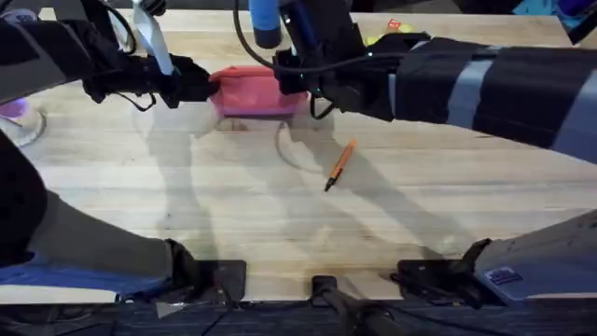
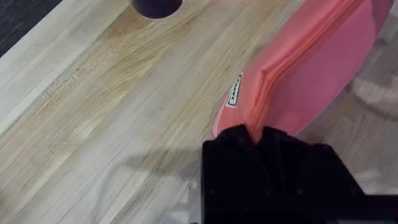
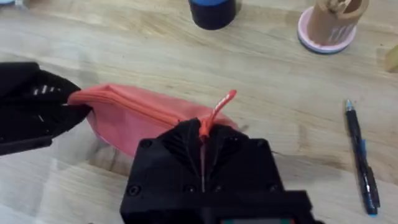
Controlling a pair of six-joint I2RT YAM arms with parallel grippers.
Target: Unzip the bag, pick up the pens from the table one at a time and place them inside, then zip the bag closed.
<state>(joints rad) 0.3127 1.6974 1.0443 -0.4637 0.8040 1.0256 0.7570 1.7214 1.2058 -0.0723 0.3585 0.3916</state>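
Both grippers are on the bag right now. My left gripper is pinched on the bag's left end; in the left wrist view its black fingers are pressed together on the corner of the pink fabric, just beside a small white label sewn into the seam. My right gripper sits at the bag's right end, and in the right wrist view its fingers are closed on the thin pink zipper pull, which sticks up between them. The zipper runs along the top edge of the bag toward the left gripper; from what I see, that stretch looks shut.

The bag is held up off the table toward the far side, a little left of centre, stretched between the 2 grippers. 1 orange pen with a black tip lies on the wood nearer to me and right of the bag, slanted, well apart from both grippers. The right wrist view also shows a dark pen with a blue band lying on the table apart from the bag, a dark blue bottle beyond the bag, and a tan holder on a pink base.
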